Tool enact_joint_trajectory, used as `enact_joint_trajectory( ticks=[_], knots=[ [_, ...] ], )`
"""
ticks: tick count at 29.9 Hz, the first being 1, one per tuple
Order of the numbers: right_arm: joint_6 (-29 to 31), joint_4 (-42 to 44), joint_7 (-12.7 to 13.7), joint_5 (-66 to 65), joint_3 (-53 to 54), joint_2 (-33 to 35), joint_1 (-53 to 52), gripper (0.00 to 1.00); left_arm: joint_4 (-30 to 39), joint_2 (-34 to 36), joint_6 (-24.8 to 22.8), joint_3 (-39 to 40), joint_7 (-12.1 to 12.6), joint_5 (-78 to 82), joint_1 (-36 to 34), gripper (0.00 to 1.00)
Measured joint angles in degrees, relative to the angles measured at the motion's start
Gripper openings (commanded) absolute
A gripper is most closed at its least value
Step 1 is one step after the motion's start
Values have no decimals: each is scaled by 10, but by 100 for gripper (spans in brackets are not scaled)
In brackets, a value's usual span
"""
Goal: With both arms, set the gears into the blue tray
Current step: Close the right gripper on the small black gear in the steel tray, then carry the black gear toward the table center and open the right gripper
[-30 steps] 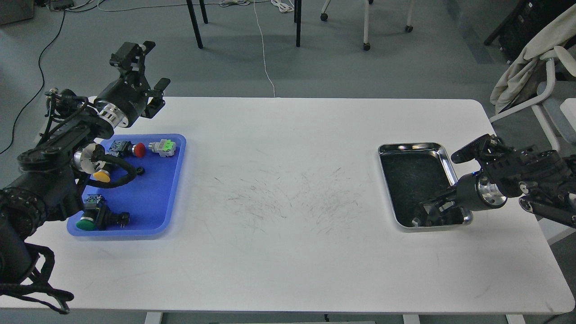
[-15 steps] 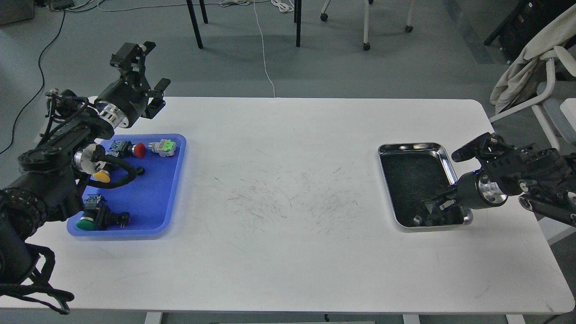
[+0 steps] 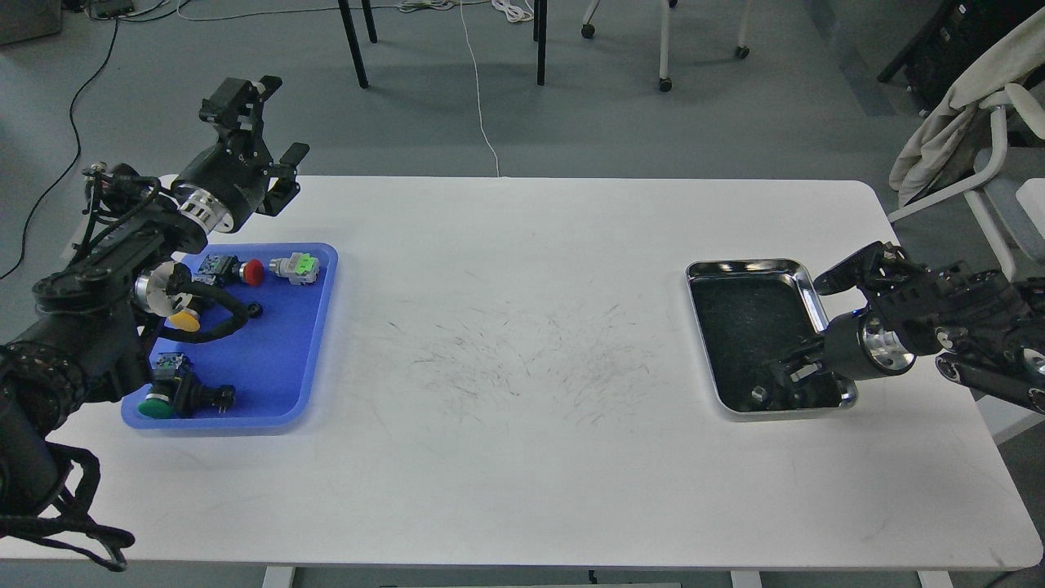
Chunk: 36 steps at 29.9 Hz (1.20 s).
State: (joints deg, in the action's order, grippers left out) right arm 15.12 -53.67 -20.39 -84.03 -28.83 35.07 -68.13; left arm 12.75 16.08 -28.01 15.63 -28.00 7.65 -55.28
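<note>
The blue tray lies at the table's left end. One small black gear rests in it near the middle, among push-button switches. My left gripper is raised beyond the tray's far edge, open and holding nothing. My right gripper reaches down into the near end of the steel tray at the right. Its dark fingers blend with the tray's dark floor, so their state is unclear. A tiny dark round piece, possibly a gear, lies by the fingertips.
In the blue tray are push-buttons with red, light green, yellow and dark green caps. My left arm's cable loops over it. The white table is scuffed in the middle. A chair stands far right.
My right gripper has shifted slightly farther into the steel tray. The left arm and the things in the blue tray have not moved.
</note>
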Motion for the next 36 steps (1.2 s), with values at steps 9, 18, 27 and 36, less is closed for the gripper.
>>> enact_joint_trajectory(
  ticks=[9,18,27,36],
  knots=[
    [8,-1,-3,0,0,1,-21,18,-1,3,0,0,0,0,3,99],
    [6,-1,-8,4,5,0,-57,11,-7,5,0,0,0,-1,4,99],
    [-30,-3,-12,11,61,-26,-83,1,-7,9,0,1,0,-2,3,99],
    [-121,5,-16,18,92,-73,-71,1,-7,25,0,10,0,-5,2,99]
  ],
)
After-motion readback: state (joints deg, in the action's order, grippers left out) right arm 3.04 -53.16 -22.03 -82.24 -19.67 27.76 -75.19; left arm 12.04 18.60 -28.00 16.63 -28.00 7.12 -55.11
